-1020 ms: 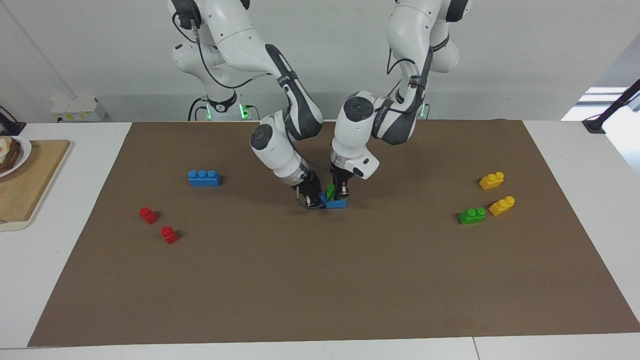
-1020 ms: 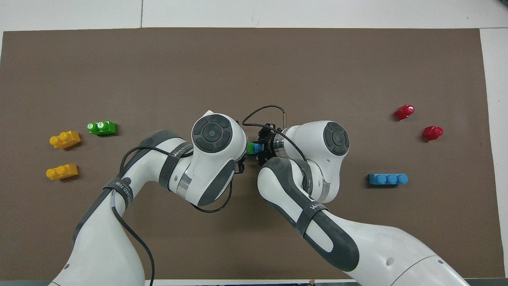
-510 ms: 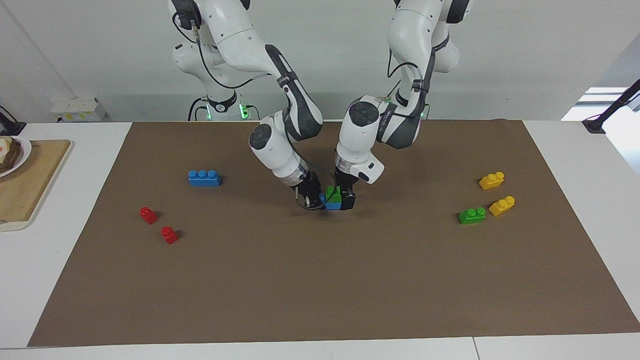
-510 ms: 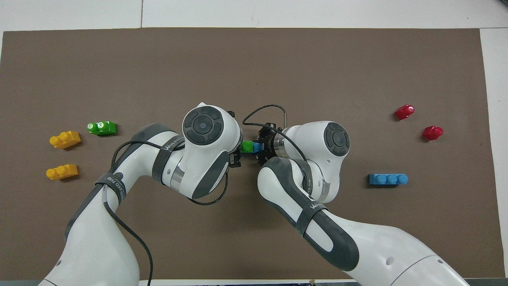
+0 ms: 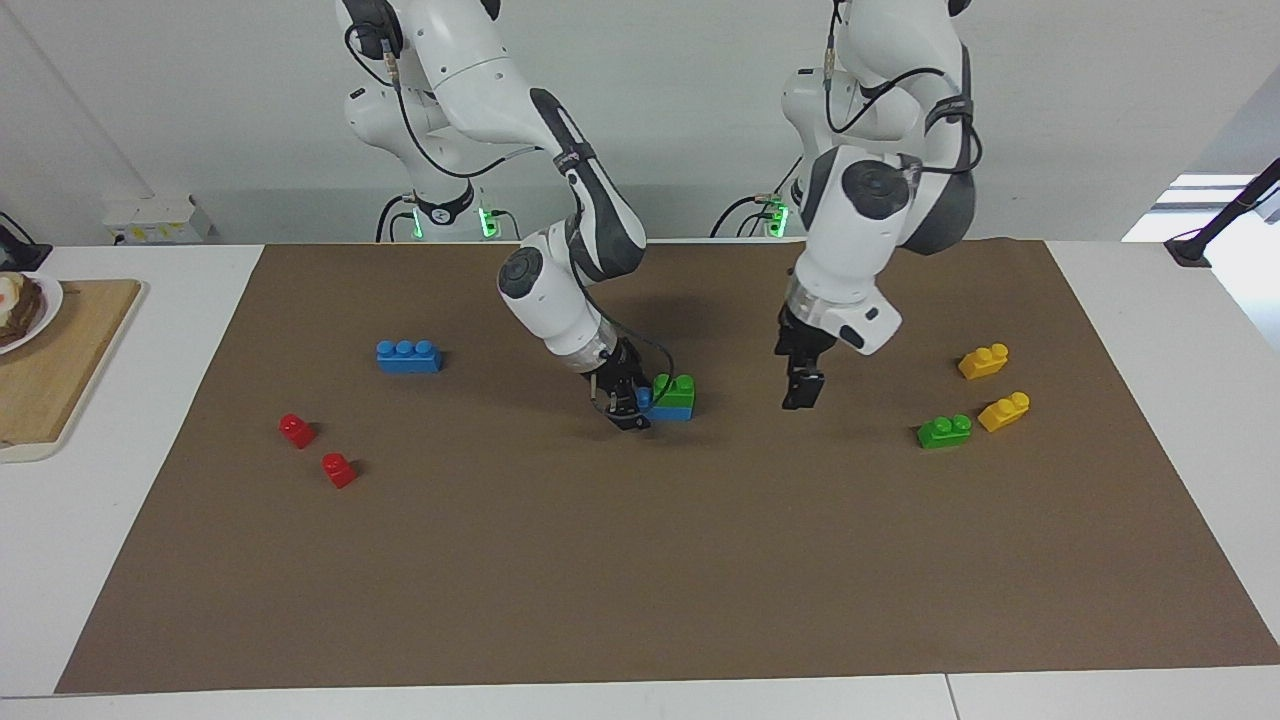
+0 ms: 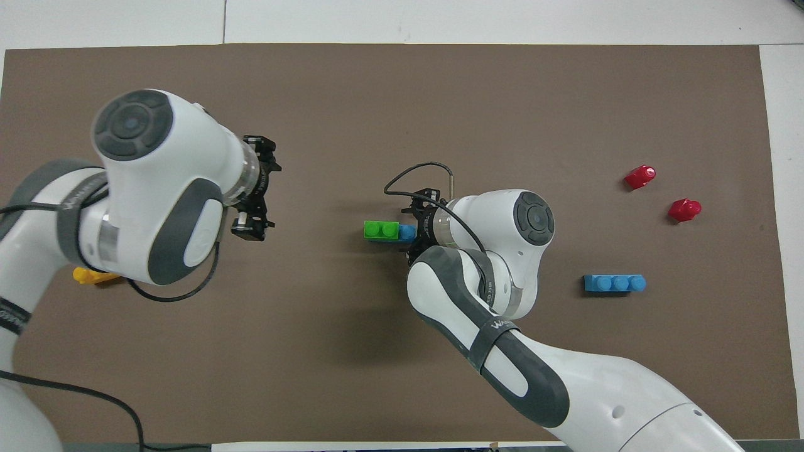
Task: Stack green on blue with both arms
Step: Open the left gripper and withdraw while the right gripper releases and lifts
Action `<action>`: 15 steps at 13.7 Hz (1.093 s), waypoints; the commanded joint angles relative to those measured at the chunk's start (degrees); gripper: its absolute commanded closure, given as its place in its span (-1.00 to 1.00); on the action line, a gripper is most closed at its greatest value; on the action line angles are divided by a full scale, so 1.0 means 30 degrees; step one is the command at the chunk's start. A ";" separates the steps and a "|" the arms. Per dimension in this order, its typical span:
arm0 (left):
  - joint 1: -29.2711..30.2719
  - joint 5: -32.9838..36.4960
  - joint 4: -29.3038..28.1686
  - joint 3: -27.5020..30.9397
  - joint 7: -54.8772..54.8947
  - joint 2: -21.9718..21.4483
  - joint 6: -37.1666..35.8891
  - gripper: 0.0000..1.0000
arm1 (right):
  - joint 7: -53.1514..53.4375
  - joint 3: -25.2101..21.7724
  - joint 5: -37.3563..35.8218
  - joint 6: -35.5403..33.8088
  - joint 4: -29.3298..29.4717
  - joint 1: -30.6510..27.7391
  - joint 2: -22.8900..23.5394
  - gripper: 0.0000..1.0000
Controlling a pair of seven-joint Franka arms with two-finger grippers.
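We see the green brick [image 5: 676, 390] on the blue brick [image 5: 668, 410]. Our right gripper [image 5: 628, 408], at their three o'clock, seems loosened around the blue one. Our left gripper [image 5: 803, 388] hangs spread and empty over the mat [image 5: 600, 560].

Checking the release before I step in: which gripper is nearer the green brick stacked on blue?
Right. The right gripper sits at the stack, beside the green brick on the blue brick. The left gripper hangs well apart, over bare mat.

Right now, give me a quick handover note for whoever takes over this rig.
Left gripper: open, empty, raised over the mat between the stack and the spare green brick.
Right gripper: low, at the end of the blue brick toward the right arm.
Green brick sits on the blue brick, mid-mat.
Done: the stacking. Left: probably back the right gripper away and park both arms.
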 commanded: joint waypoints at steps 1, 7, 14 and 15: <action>0.2198 0.0280 -0.0288 -0.0240 0.4296 -0.1220 -0.1484 -1.00 | -0.0142 -0.0043 0.0743 -0.0481 0.0789 -0.0578 0.0067 -0.69; 0.5252 0.0280 -0.0229 -0.0182 1.2733 -0.2511 -0.3591 -1.00 | -0.0376 -0.0189 0.0071 -0.4788 0.1642 -0.3945 -0.1660 -0.69; 0.6161 0.2243 -0.0199 -0.0211 2.6207 -0.3654 -0.6937 -1.00 | -0.7718 -0.0219 -0.4434 -0.9619 0.3657 -0.7140 -0.3390 -0.84; 0.6162 0.2243 -0.0316 -0.0240 2.7675 -0.3917 -0.6734 -1.00 | -0.9093 -0.0219 -0.5748 -1.0614 0.4475 -0.7463 -0.3420 -0.90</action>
